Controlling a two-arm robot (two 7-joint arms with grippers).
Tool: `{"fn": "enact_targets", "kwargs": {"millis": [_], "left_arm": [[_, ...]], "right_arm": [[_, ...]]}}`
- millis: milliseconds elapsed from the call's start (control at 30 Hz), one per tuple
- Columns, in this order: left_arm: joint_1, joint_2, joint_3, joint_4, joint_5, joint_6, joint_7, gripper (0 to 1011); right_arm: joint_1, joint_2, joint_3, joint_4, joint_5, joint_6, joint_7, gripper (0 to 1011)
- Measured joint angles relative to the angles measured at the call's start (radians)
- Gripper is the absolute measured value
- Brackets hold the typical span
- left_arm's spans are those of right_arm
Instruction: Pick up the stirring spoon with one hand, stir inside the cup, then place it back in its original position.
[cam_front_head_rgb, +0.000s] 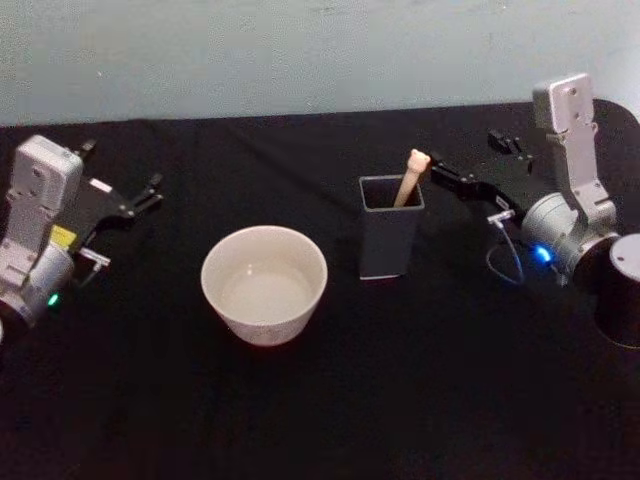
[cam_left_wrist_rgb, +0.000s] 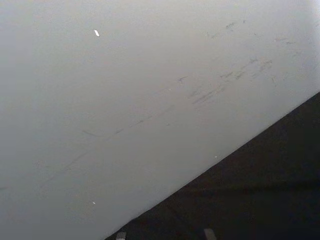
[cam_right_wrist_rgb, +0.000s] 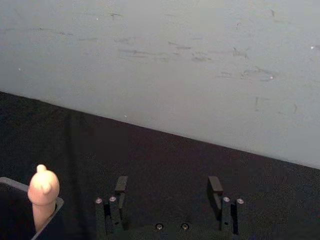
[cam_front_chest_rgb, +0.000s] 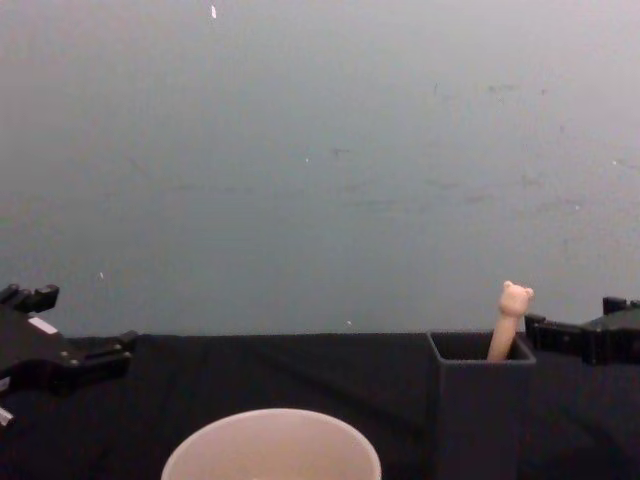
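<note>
In the middle of the black table (cam_front_head_rgb: 330, 420) I have the dark grey square holder (cam_front_head_rgb: 389, 240) as my reference, and the stirring spoon (cam_front_head_rgb: 411, 177) stands inside it, leaning toward its right rear corner with the bear-head end of the beige handle poking above the rim. From the chest camera the bear head (cam_front_chest_rgb: 515, 298) sits just over the holder's right edge. The bowl of the spoon is hidden inside the holder.

To the left of the holder, a little nearer to me, sits the cream cup (cam_front_head_rgb: 264, 283), upright; I see nothing in it, and it stands apart from the holder.

My right gripper (cam_front_head_rgb: 452, 172) is just to the right of the holder, level with the spoon's top, its black fingers pointing at the handle. In the right wrist camera the two fingers (cam_right_wrist_rgb: 215, 186) stand wide apart with nothing between them, and the bear head (cam_right_wrist_rgb: 43, 186) is off to one side of the gap, not touched. The silver wrist behind it shows a blue light.

My left gripper (cam_front_head_rgb: 148, 193) lies far to the left of the holder, beyond the cup, held up above the table. Its fingers look spread and hold nothing.
</note>
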Motion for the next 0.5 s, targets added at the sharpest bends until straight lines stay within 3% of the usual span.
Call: {"fn": "enact_targets", "kwargs": {"millis": [500], "left_arm": [[0.0,0.0,0.0,0.0,0.0,0.0,0.0,1001]], "right_arm": [[0.0,0.002,0.0,-0.004,0.001,-0.003,0.0,1000]]}}
